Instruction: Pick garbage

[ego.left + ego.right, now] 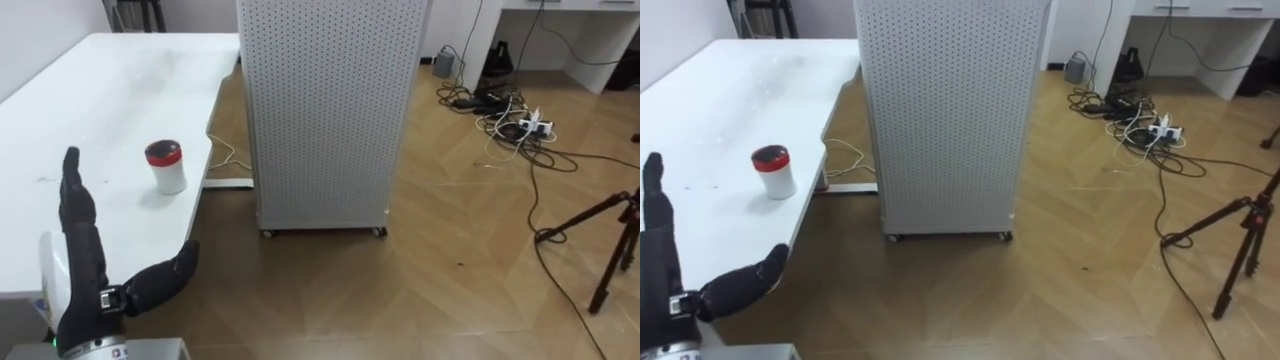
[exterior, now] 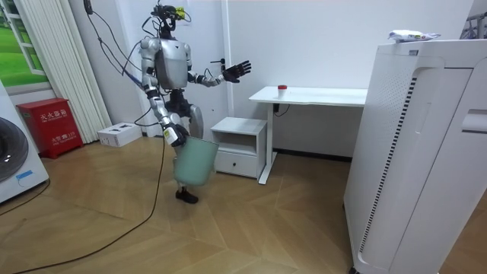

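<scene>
The perforated white cabinet (image 1: 325,110) on castors is standing on the wood floor just beside the end of the white surface (image 1: 90,95), and it is taking up the middle of the eye views. In the room view the robot is standing short of that surface, with a low white drawer unit (image 2: 237,144) lying between them. Its right hand (image 2: 176,135) is hanging at its side and is gripping the rim of a pale green waste bin (image 2: 195,162), which is dangling tilted, clear of the floor. Its left hand (image 1: 90,262) is being held up over the near part of the surface, fingers straight and thumb spread wide, holding nothing. The task's thing, a small white cup with a red lid (image 1: 166,166), is standing upright on the surface near the edge that faces the cabinet, ahead of the left hand and apart from it. Assessment: the step in hand appears to be the reach for the cup, with the grasp not yet made. The robot is probably standing too far back and should be closing in first. The hand should be arriving level, thumb on one side of the cup's body and fingers on the other, below the lid. The cup is looking light and liable to tip or skid on the smooth top, so a gentle squeeze is advised, with no push toward the nearby edge.
</scene>
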Tool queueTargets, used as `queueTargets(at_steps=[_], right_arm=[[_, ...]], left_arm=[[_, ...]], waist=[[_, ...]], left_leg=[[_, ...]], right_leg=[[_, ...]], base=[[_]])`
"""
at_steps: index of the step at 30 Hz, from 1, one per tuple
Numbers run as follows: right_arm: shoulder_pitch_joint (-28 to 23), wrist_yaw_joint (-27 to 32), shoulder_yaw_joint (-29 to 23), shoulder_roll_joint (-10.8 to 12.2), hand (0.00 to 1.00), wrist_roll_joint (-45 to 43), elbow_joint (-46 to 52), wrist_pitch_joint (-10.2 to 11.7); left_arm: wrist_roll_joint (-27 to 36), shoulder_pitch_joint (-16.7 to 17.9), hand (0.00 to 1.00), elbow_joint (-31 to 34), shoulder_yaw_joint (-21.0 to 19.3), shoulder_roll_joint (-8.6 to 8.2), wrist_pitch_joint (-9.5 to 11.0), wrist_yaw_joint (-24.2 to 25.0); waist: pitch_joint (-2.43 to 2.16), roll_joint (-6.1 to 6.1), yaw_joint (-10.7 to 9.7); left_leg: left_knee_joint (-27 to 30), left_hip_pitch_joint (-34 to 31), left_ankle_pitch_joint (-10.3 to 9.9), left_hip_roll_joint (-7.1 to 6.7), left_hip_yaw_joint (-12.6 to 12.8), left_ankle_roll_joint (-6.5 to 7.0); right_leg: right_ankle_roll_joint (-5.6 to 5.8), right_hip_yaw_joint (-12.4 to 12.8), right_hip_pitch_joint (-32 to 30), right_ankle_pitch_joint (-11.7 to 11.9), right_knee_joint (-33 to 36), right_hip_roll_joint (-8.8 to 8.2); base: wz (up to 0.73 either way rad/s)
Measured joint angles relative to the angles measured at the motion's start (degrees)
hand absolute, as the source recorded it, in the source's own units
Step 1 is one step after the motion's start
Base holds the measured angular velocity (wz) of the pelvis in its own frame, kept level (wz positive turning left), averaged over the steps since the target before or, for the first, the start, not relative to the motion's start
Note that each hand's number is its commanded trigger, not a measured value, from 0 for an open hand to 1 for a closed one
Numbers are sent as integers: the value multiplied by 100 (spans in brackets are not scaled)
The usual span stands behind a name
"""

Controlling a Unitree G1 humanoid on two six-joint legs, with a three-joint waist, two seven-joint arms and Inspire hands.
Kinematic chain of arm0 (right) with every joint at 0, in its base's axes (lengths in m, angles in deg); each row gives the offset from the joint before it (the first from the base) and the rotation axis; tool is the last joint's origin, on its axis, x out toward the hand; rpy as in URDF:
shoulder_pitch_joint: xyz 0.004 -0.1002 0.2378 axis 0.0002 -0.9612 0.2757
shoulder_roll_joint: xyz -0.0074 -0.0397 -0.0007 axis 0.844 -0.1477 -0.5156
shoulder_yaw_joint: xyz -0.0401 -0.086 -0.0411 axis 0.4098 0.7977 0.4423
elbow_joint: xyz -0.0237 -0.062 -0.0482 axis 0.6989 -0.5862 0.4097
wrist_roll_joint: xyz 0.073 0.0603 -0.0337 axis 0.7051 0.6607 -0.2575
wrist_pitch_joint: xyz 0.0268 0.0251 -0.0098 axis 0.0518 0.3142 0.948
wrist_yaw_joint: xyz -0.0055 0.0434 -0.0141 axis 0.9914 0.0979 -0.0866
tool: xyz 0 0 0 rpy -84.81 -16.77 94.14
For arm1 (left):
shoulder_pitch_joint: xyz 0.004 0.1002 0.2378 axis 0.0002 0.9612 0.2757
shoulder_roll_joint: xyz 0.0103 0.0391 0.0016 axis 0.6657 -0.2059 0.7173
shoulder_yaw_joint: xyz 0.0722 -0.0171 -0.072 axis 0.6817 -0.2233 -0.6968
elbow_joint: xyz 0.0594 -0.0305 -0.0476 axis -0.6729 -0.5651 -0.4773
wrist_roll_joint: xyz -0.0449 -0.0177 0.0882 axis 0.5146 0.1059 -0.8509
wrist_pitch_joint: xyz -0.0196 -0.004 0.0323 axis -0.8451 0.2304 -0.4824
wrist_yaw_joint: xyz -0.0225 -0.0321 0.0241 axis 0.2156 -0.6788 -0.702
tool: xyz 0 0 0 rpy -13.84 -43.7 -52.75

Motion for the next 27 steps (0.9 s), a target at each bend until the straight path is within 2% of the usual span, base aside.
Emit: queueTargets(at_steps=[1, 3, 4, 5, 6, 7, 8, 10, 11, 12, 13, 14, 15, 16, 17, 19, 20, 21, 22, 23, 24, 25, 26, 27], right_arm=[[3, -12, 0, 0, 100, -27, 5, 0], [-1, -35, 12, -4, 100, -50, 6, 1], [-1, -34, 13, -4, 100, -58, 7, 1], [4, -32, 20, -2, 100, -69, 7, 1], [8, -18, 11, -4, 100, -63, 6, 1], [8, 0, 9, -11, 100, -53, 5, 1], [8, 55, 5, -43, 100, -23, 5, 0], [8, 110, 5, -71, 100, -12, 2, 0], [8, 144, 5, -80, 100, -4, -1, 0], [8, 149, 13, -95, 100, 18, -27, 0], [15, 147, 16, -95, 100, 15, -29, 0], [13, 148, 47, -72, 100, 15, -42, 0], [8, 149, 55, -67, 100, 15, -52, 0], [6, 151, 54, -70, 100, 28, -51, 0], [4, 153, 56, -69, 100, 142, -51, 0], [-27, 217, 58, -78, 100, 277, -16, 4], [-31, 239, 58, -75, 100, 270, -14, 5], [-30, 263, 53, -81, 100, 260, -12, 5], [-15, 284, 51, -91, 100, 271, -8, 4], [-9, 298, 56, -94, 100, 271, -9, 4], [-10, 313, 66, -95, 100, 296, -10, 4], [-6, 313, 91, -96, 100, 336, -9, 4], [15, 315, 147, -106, 100, 384, -9, 4], [43, 319, 187, -114, 100, 413, 4, 4]], left_arm=[[37, 0, 0, -3, -9, -1, 0, 14], [242, 7, 0, -21, -41, -3, 1, 59], [289, 11, 0, -22, -43, -3, 1, 64], [361, 11, 0, -22, -44, -8, 2, 65], [444, 10, 0, -52, -36, -35, 6, 61], [443, 7, 0, -99, -27, -57, 18, 58], [442, 13, 0, -214, 20, -79, 31, 47], [437, 14, 0, -304, 31, -112, 30, 20], [437, 14, 0, -304, 30, -132, 33, -10], [437, 15, 0, -330, 29, -157, 47, -11], [437, 16, 0, -340, 22, -164, 68, -12], [434, 24, 0, -407, -1, -172, 104, -9], [424, 62, 0, -429, -6, -194, 103, 11], [421, 76, 0, -428, -1, -204, 103, 23], [422, 75, 0, -430, 4, -209, 103, 51], [425, 96, 0, -433, -5, -198, 98, 58], [424, 93, 0, -432, -16, -190, 98, 60], [417, 64, 0, -429, -23, -188, 98, 65], [415, 51, 0, -426, -27, -187, 99, 68], [417, 47, 0, -426, -31, -187, 99, 69], [429, 36, 0, -424, -32, -186, 101, 69], [432, 27, 0, -424, -36, -181, 101, 67], [434, 5, 0, -425, -35, -178, 102, 62], [433, -8, 0, -426, -26, -184, 102, 62]], waist=[[4, -3, 4], [34, 23, 20], [36, 36, 13], [53, 60, -12], [48, 64, -76], [42, 74, -93], [61, 63, -67], [70, 52, -56], [76, 36, 11], [64, 66, 98], [59, 81, 125], [53, 65, 134], [-3, 97, 101], [-10, 70, 86], [-5, 13, 78], [14, -46, 172], [15, -54, 183], [13, -57, 168], [18, -83, 165], [14, -101, 166], [1, -143, 163], [-2, -169, 168], [-9, -211, 171], [-4, -218, 221]], left_leg=[[189, -58, -9, 17, -5, -16], [1123, -370, -15, 106, -85, -29], [1413, -482, -3, 156, -121, -47], [1912, -755, 61, 203, -294, -95], [2193, -1008, 25, 194, -497, -113], [2199, -1142, -13, 165, -548, -59], [2162, -1453, -43, 115, -621, -19], [1755, -1939, 2, -16, -635, -61], [1249, -2181, 144, -122, -653, -101], [639, -2320, 424, -167, -697, -90], [323, -2368, 573, -169, -726, -86], [-121, -2429, 1040, -249, -849, -78], [-415, -2370, 1455, -346, -930, -69], [-471, -2321, 1630, -391, -931, -54], [-531, -2273, 1779, -493, -917, 51], [-302, -2291, 1906, -581, -811, 252], [-197, -2310, 1814, -607, -795, 281], [12, -2358, 1629, -652, -779, 321], [199, -2355, 1435, -687, -652, 373], [293, -2351, 1340, -722, -620, 395], [494, -2338, 1122, -783, -568, 432], [587, -2325, 1018, -817, -545, 449], [766, -2309, 821, -882, -500, 488], [937, -2274, 647, -904, -440, 526]], right_leg=[[-17, 4, 7, -24, 35, -3], [-116, 11, 117, -106, 120, 16], [-147, 30, 150, -125, 133, 41], [-205, 55, 225, -176, 194, 99], [-234, 102, 260, -258, 231, 154], [-247, 102, 271, -276, 234, 156], [-304, 117, 292, -319, 224, 146], [-310, 135, 323, -370, 231, 110], [-292, 217, 320, -460, 315, 79], [-264, 247, 313, -546, 355, 75], [-256, 251, 316, -607, 418, 74], [-238, 294, 348, -755, 550, 51], [-170, 329, 346, -921, 686, 0], [-88, 339, 328, -988, 739, -35], [-7, 308, 325, -1087, 782, -121], [76, 268, 355, -1184, 762, -250], [92, 230, 402, -1202, 708, -300], [122, 202, 520, -1251, 609, -387], [161, 215, 619, -1333, 609, -473], [184, 239, 658, -1391, 628, -519], [230, 249, 760, -1505, 666, -614], [258, 213, 781, -1566, 728, -669], [361, 28, 796, -1668, 966, -813], [420, -50, 740, -1700, 1395, -919]], base=[[-23], [-14], [0], [10], [19], [15], [0], [-12], [-27], [-38], [-36], [-21], [-11], [0], [-11], [-34], [-22], [0], [0], [-7], [-6], [-4], [-13], [-7]])
